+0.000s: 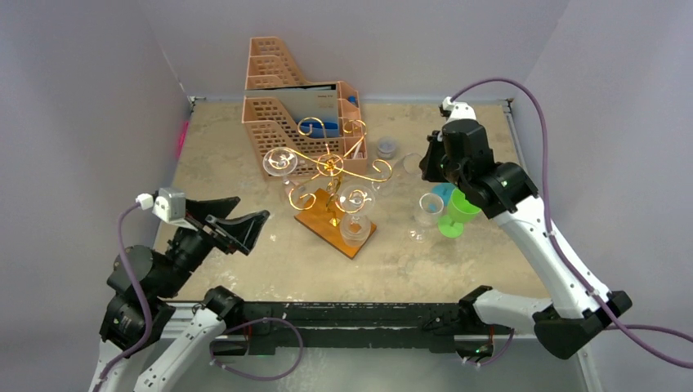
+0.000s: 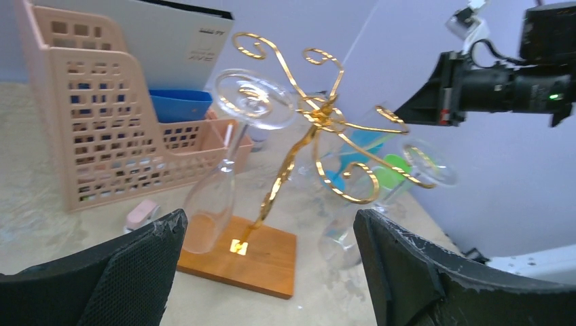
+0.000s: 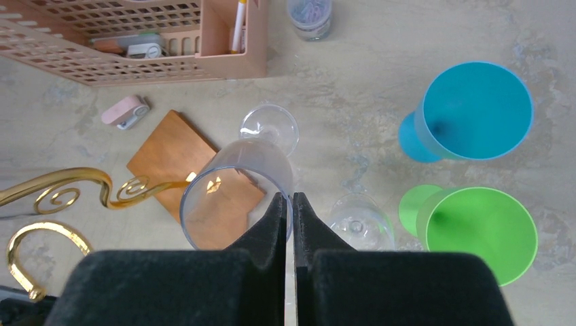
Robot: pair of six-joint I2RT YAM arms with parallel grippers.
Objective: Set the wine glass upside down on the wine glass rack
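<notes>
The gold wire rack [image 1: 331, 162] stands mid-table on its brown wooden base [image 1: 335, 224]. Two clear wine glasses hang from it upside down, one at the left [image 1: 279, 161] and one at the front right [image 1: 357, 201]. My right gripper [image 3: 293, 198] is shut on the rim of a third clear wine glass [image 3: 231, 197], which is tipped over with its foot [image 3: 270, 127] toward the back, just right of the rack. In the top view this gripper [image 1: 426, 163] is level with the rack's arms. My left gripper [image 2: 270, 217] is open and empty, left of the rack [image 2: 319, 122] and facing it.
A peach perforated organizer [image 1: 290, 98] stands behind the rack. Right of the rack stand another clear glass [image 3: 360, 221], a blue cup [image 3: 469, 112] and a green cup [image 3: 475, 231]. A small jar [image 1: 386, 147] and a pink clip [image 3: 126, 112] lie near the organizer.
</notes>
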